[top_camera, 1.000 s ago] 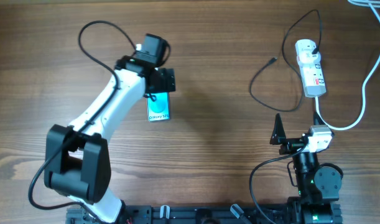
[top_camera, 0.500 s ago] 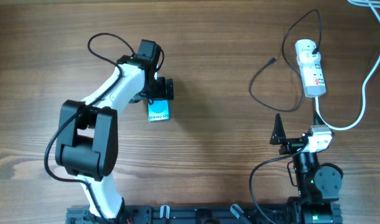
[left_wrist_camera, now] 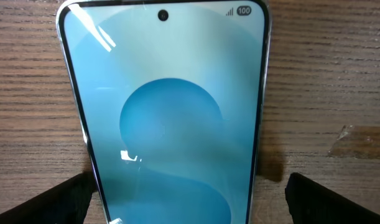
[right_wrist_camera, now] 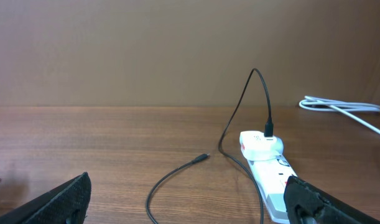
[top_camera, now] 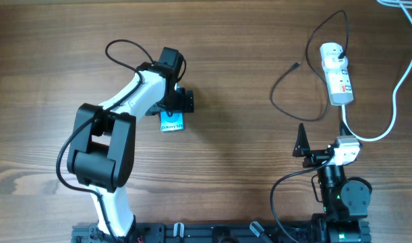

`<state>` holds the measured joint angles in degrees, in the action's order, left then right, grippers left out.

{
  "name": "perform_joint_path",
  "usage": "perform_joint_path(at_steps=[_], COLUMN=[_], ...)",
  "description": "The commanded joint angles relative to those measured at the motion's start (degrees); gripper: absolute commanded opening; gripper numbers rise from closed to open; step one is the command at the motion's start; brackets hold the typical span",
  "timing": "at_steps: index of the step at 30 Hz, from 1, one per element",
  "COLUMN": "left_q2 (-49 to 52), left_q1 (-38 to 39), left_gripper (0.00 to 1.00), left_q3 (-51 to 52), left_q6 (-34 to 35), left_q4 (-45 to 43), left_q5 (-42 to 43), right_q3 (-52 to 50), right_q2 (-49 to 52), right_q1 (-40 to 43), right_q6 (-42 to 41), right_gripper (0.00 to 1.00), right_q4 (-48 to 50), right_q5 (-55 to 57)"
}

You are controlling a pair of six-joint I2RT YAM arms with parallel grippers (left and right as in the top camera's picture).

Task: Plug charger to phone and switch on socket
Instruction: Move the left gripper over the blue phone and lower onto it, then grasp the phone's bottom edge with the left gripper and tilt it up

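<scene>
The phone [top_camera: 172, 122] lies flat on the table at the left, its light blue screen with a teal oval filling the left wrist view [left_wrist_camera: 168, 118]. My left gripper [top_camera: 175, 101] is open and low over the phone's upper end, one finger on each side, with a gap to its edges. The socket [top_camera: 336, 82] lies at the far right. The charger's thin black cable [top_camera: 286, 84] loops from the plug in the socket; its free tip [right_wrist_camera: 203, 157] rests on the wood. My right gripper [top_camera: 301, 143] is open and empty, near the front, apart from the socket [right_wrist_camera: 270, 180].
A thick white cord [top_camera: 394, 94] runs from the socket and loops off the right edge. Both arm bases stand along the table's front edge. The wood tabletop [top_camera: 239, 155] lies between the phone and the cable.
My left arm has swung in toward the phone, elbow folding in from the left, and the gripper now sits lower over the phone's top end. The right arm has not moved.
</scene>
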<state>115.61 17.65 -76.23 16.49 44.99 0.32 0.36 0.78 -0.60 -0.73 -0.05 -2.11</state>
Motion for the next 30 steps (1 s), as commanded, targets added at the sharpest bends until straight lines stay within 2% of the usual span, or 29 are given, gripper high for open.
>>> perform_joint_path(at_steps=[1, 12, 15, 25, 27, 30], left_q2=[2.6, 2.6, 2.6, 2.6, 2.6, 2.6], left_q1=[0.2, 0.2, 0.2, 0.3, 0.3, 0.3], left_gripper=[1.00, 1.00, 1.00, 1.00, 0.90, 0.87], left_q3=[4.4, 5.6, 5.6, 5.9, 5.9, 5.9], left_q6=[2.0, 2.3, 6.6, 7.0, 6.0, 4.7], left_q4=[-0.4, -2.7, -2.8, -3.6, -3.6, -3.6], left_q5=[1.6, 1.1, -2.8, -2.9, -1.4, -1.4], right_q3=[-0.1, -0.1, -0.1, -0.1, -0.1, -0.1], right_q2=[-0.3, -0.3, -0.3, -0.3, -0.3, -0.3], right_q1=[0.1, 0.1, 0.1, 0.1, 0.1, 0.1], right_q6=[0.6, 0.6, 0.6, 0.6, 0.6, 0.6], right_gripper=[0.99, 1.00, 1.00, 1.00, 1.00, 1.00], right_q4=[0.2, 0.2, 0.2, 0.2, 0.2, 0.2], right_q5=[-0.7, -0.7, -0.7, -0.7, -0.7, -0.7])
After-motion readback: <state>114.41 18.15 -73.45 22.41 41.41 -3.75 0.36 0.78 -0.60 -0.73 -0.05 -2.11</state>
